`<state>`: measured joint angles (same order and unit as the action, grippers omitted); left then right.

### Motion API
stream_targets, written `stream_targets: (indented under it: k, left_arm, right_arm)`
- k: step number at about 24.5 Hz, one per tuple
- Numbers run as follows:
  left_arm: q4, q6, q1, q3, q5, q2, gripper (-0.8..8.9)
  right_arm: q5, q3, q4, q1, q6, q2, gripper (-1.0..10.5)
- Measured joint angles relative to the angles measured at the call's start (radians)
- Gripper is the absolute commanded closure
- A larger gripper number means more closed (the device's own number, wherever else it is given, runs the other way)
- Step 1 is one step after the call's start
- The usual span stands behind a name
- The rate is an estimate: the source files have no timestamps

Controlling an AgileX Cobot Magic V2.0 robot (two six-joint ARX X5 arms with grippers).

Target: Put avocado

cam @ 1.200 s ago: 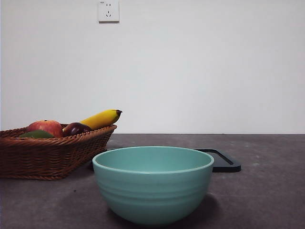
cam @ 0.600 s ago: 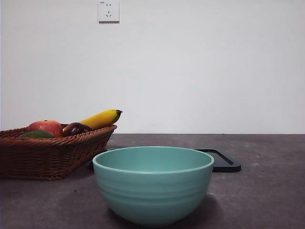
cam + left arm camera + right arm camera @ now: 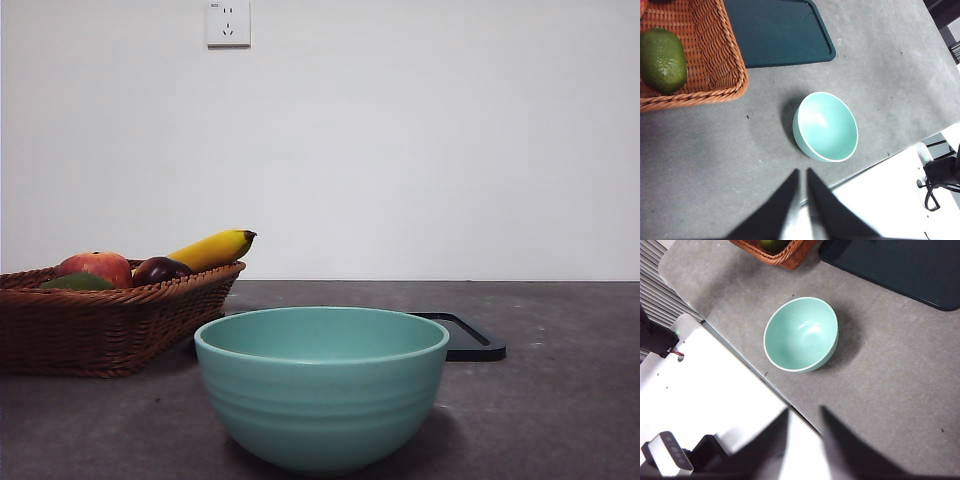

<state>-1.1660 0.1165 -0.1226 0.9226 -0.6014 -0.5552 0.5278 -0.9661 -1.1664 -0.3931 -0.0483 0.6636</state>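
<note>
Change: nothing differs between the earlier front views and now; every object stays in the same place, no arm enters.
Meaning: the task is not yet started.
Avocado (image 3: 661, 59): in the wicker basket (image 3: 120, 318), at 9 o'clock from the teal bowl (image 3: 322, 385), beside the red apple (image 3: 95, 267) and the plum (image 3: 158, 269).
Banana (image 3: 213, 248): on the basket's rim.
Black tray (image 3: 468, 338): behind the bowl, at 2 o'clock.
Left gripper (image 3: 803, 174): high above the table, fingers narrow, almost touching, holding nothing.
Right gripper (image 3: 804, 412): also high, fingers a little apart, empty.
</note>
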Motion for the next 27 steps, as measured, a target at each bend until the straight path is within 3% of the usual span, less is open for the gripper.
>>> stream_targets:
  k: [3,5,14,20,27]
  left_arm:
    - [0.0,0.0,0.0,0.0,0.001,0.0,4.37]
    - [0.0,-0.001,0.0,0.0,0.002,0.0,4.04]
    - [0.066,-0.003,0.0,0.0,0.108,-0.06,4.04]
    - [0.206,-0.002,-0.008,0.0,0.144,-0.219,4.09]
    - [0.331,-0.004,-0.055,0.012,0.301,-0.461,4.09]
  right_arm:
    - [0.0,0.0,0.003,0.0,0.0,0.0,5.8]
    - [0.0,0.0,0.003,0.0,-0.001,0.0,5.8]
    - [0.0,0.0,0.004,0.0,0.0,0.0,5.8]
    - [0.0,0.0,0.004,0.0,0.0,0.0,5.8]
    - [-0.005,0.0,0.004,0.0,0.0,0.0,5.8]
